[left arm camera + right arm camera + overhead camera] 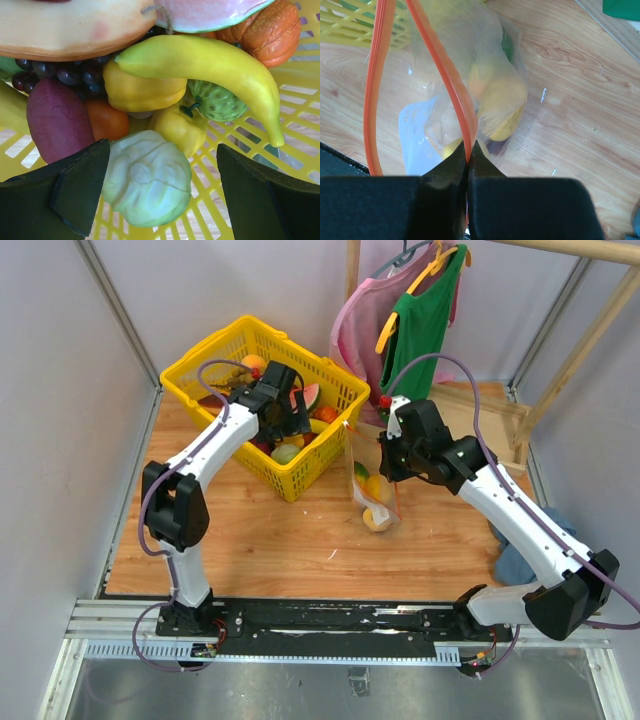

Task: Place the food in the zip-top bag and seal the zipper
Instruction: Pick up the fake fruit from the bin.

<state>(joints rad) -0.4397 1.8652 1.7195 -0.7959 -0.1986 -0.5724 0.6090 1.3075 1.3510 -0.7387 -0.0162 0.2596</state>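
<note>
The left arm [215, 445] rises from its base, bends at the elbow and reaches forward and down into the yellow basket [205, 358] at the rear left of the tabletop [250, 535]. The right arm [510, 505] extends from its base toward the centre, with its wrist pitched down over the zip-top bag [370, 495]. The bag stands on the tabletop just beside the basket's near right corner. Behind the bag, a green garment [425, 320] and a pink garment [355, 335] hang on a wooden rack [580, 350]. In the basket, a banana [210, 62], a purple sweet potato [55, 120], yellow peppers [142, 90] and dark grapes [75, 75] lie piled behind a green cabbage [147, 177]. The left claw [165, 192] is spread wide with one finger on each side of the cabbage. One finger lies just beside it, the other stands apart, and nothing is gripped. The right claw [468, 165] is closed tight on the zipper [452, 80], pinching one side of the red-orange strip. The other side bows away, so the mouth is open. Yellow and orange food [502, 105] lies inside the bag, next to its white label [417, 135].
</note>
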